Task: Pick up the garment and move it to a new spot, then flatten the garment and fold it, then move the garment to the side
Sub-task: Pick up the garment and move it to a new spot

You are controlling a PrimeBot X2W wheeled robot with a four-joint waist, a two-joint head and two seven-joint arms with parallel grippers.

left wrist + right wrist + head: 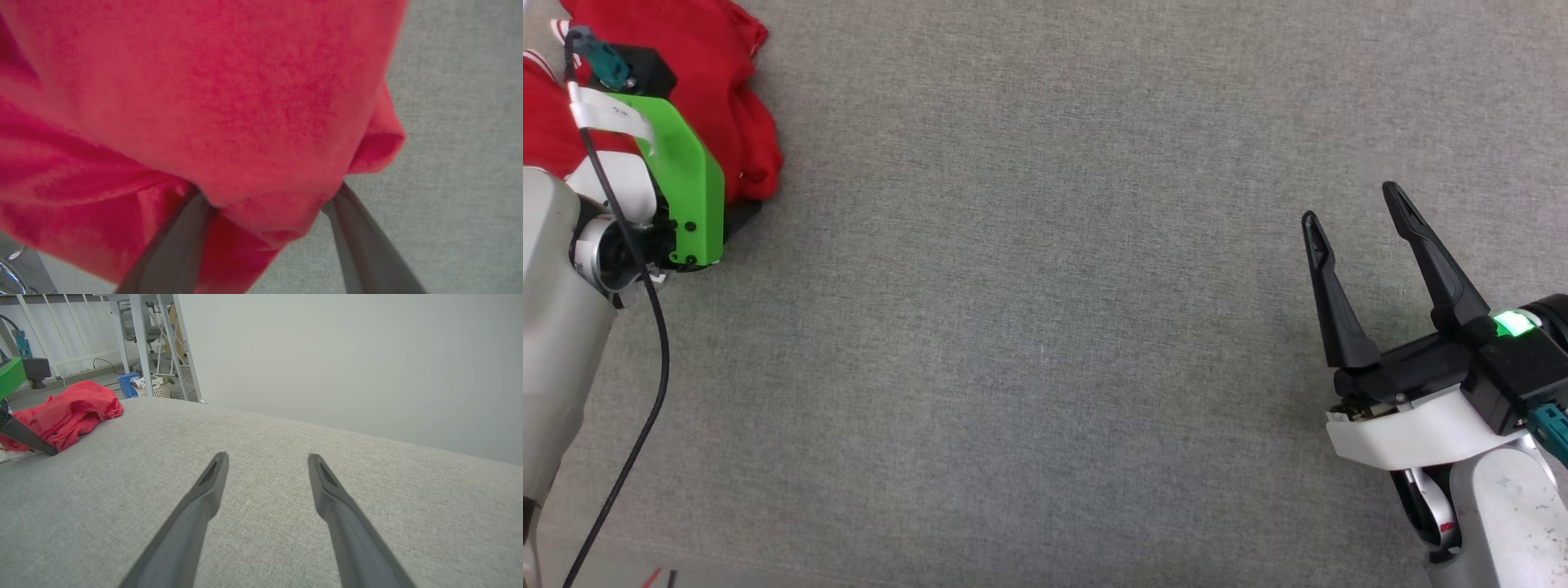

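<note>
One garment is lying crumpled in the upper left corner of the head view, on the grey cloth-covered surface, and the frame edge is cutting part of it off. Two grippers are showing, each with two long dark fingers.

In the right wrist view the red heap is sitting at the left edge, its long axis running from that edge up toward the right. I cannot tell which end is the collar (a scrap of red-and-white striped trim is peeking out at the very top left of the head view).

The left gripper is reaching into the heap's edge. In the left wrist view its jaws are standing wide apart, with a fold of red fabric bulging between them and covering the tips, unpinched. One green bracket and one black cable are riding on that wrist.

The right gripper is hovering at the lower right of the head view, well apart from the garment, jaws spread wide over bare grey cloth.

At the upper left of the right wrist view, one white basket and one blue box are standing on the floor among white frame legs.
</note>
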